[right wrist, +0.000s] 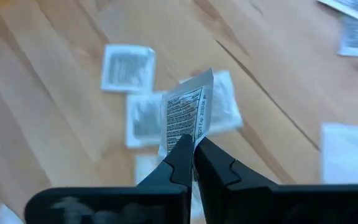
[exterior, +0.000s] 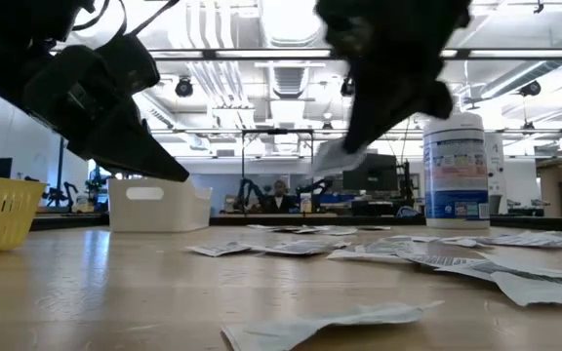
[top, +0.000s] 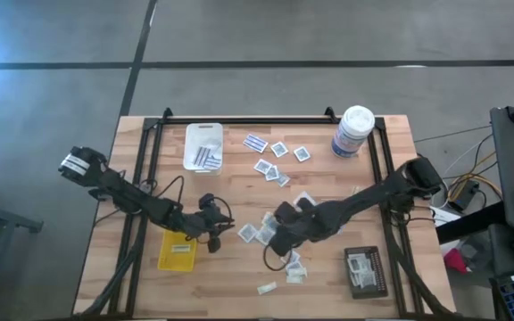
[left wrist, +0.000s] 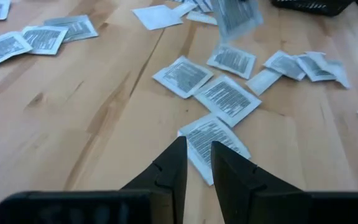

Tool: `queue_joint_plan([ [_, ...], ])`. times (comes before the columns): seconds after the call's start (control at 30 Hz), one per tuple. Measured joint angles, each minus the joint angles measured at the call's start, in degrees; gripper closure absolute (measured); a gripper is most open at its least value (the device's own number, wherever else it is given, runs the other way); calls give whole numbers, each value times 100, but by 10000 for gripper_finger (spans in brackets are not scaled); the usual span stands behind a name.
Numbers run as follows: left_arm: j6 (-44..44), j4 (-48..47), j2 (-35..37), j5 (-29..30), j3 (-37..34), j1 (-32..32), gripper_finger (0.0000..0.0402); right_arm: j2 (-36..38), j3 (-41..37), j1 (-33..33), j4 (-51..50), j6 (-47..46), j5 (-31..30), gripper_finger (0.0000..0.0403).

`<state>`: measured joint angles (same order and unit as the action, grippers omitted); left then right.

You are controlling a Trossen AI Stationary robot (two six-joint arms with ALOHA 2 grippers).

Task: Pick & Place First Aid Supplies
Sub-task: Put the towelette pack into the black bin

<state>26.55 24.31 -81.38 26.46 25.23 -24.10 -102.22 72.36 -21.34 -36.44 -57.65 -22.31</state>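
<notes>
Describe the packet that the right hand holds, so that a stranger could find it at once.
Find the right arm reaching across the wooden table in the high view. At its tip, the right hand is shut on one white packet. Only this packet is lifted upright off the table; its neighbours lie flat.

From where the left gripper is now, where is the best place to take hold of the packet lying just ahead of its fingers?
The flat packet lies flush on the table. Probably best for the left gripper to come down from above and pinch its near corner, which points between the slightly parted fingers.
</notes>
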Motion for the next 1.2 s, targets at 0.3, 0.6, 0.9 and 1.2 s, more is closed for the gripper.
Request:
queue_joint_plan([
  [0.3, -417, 71, 4, -128, 166, -96, 323, 599, -597, -640, -521, -769, -517, 394],
  [0.6, -577, 65, 4, -244, 227, -125, 323, 1451, -1404, -1355, -539, -1844, -515, 394],
  [0.9, -547, 62, 4, -302, 227, -127, 323, 2482, -2057, -2106, -542, -2716, -388, 394],
  [1.2, -542, 60, 4, -321, 225, -125, 323, 3047, -2308, -2951, -522, -3503, 365, 394],
])
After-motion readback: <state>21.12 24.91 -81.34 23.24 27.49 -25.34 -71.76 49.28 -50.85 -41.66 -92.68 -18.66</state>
